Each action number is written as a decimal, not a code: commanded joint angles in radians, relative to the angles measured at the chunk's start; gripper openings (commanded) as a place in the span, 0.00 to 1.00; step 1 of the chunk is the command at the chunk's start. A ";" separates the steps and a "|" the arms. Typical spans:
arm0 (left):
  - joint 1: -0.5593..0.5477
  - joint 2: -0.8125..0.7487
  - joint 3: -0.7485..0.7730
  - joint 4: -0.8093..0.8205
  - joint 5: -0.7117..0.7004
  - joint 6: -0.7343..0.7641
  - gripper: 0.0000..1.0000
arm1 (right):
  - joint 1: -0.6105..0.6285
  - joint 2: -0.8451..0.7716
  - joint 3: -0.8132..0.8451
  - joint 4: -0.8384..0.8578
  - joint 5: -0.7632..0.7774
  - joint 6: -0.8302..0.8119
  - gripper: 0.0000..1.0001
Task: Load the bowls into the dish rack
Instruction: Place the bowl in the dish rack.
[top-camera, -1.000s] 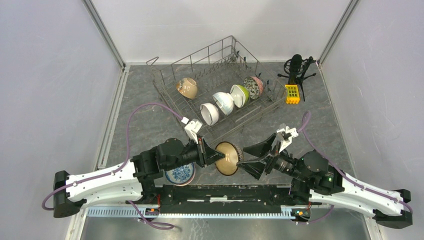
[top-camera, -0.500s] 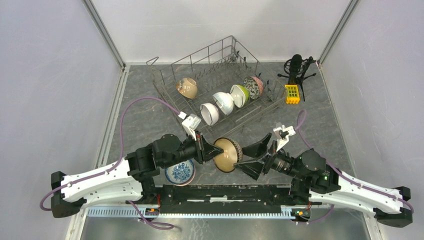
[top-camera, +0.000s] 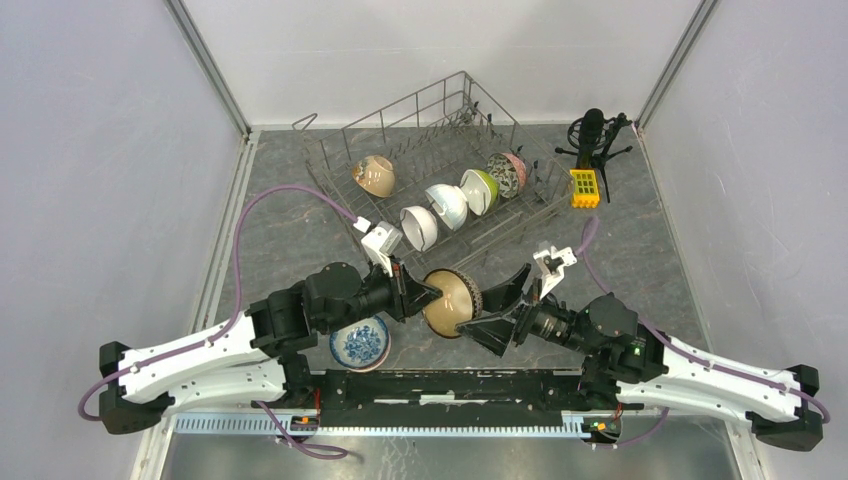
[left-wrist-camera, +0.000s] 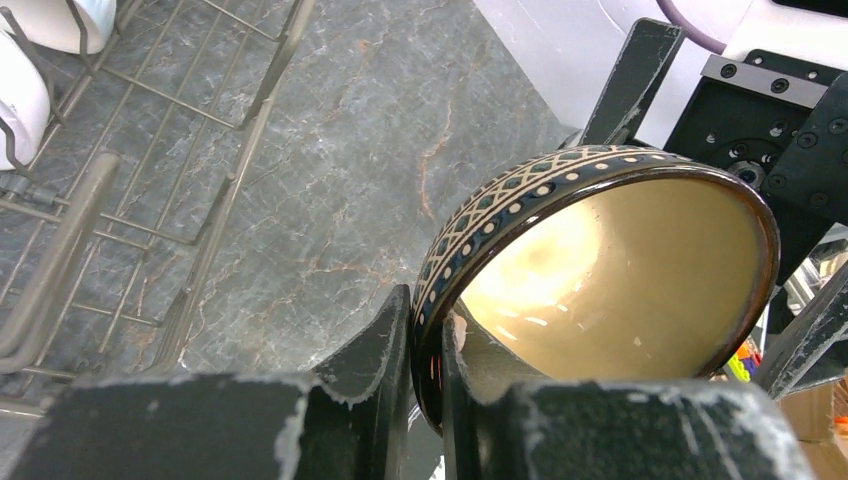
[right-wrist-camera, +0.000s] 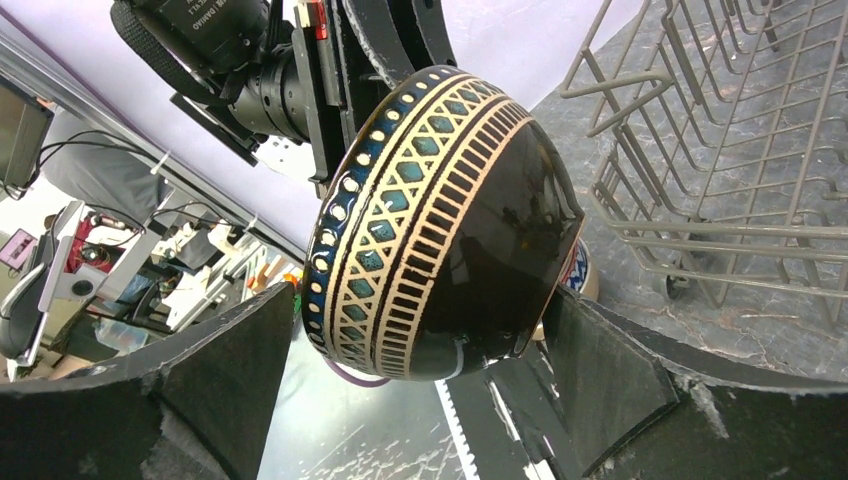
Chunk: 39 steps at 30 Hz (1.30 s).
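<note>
A dark brown bowl (top-camera: 450, 303) with a patterned band and cream inside hangs on its side above the table. My left gripper (top-camera: 425, 297) is shut on its rim (left-wrist-camera: 425, 305), one finger inside and one outside. My right gripper (top-camera: 478, 315) is open, its fingers either side of the bowl's (right-wrist-camera: 450, 210) foot without touching. The dish rack (top-camera: 395, 112) holds a tan bowl (top-camera: 374, 176), two white bowls (top-camera: 419, 227), a lime green one (top-camera: 479, 190) and a speckled one (top-camera: 507, 173). A blue-and-white bowl (top-camera: 360, 343) sits on the table under my left arm.
A microphone on a tripod (top-camera: 592, 135) and a yellow block (top-camera: 584, 187) stand right of the rack. The rack's near wire corner (right-wrist-camera: 640, 230) lies just beyond the held bowl. A black rail (top-camera: 450, 385) runs along the near edge. Walls close in both sides.
My left gripper has carried the brown bowl a little up and away from the near edge. My right gripper has moved left, so its open fingers now flank the bowl.
</note>
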 joint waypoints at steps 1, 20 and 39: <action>0.001 -0.019 0.065 0.053 -0.053 0.037 0.02 | 0.003 -0.004 0.036 0.084 0.035 0.010 0.96; 0.002 -0.026 0.093 -0.016 -0.131 0.051 0.02 | 0.004 0.065 0.027 0.205 0.065 0.035 0.89; 0.001 -0.016 0.115 -0.046 -0.148 0.058 0.02 | 0.004 0.093 -0.004 0.302 0.110 0.061 0.65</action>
